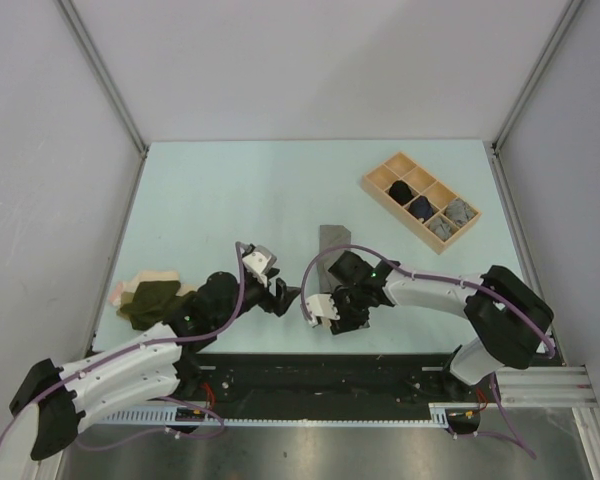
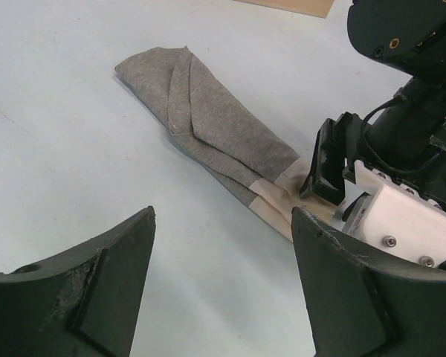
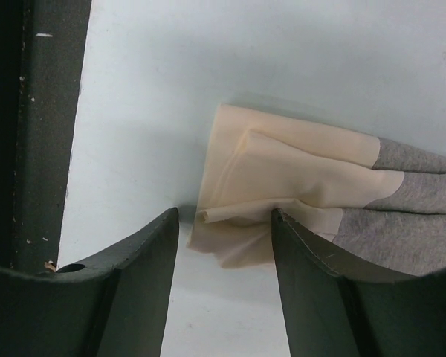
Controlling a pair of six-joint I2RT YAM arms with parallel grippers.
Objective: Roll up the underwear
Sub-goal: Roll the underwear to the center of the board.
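The long folded strip of grey cloth underwear [image 2: 208, 123] with its beige waistband [image 3: 282, 163] stretches straight away from the right gripper [image 3: 224, 217], whose parted jaws straddle the waistband end, while the left gripper [image 2: 223, 216] hangs open, empty, just alongside.

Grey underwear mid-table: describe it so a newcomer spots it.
On the table, near the middle front edge, by the right gripper. The grey underwear lies alone, a long folded strip. Its beige waistband sets it apart from the pile at left and the pieces in the tray.
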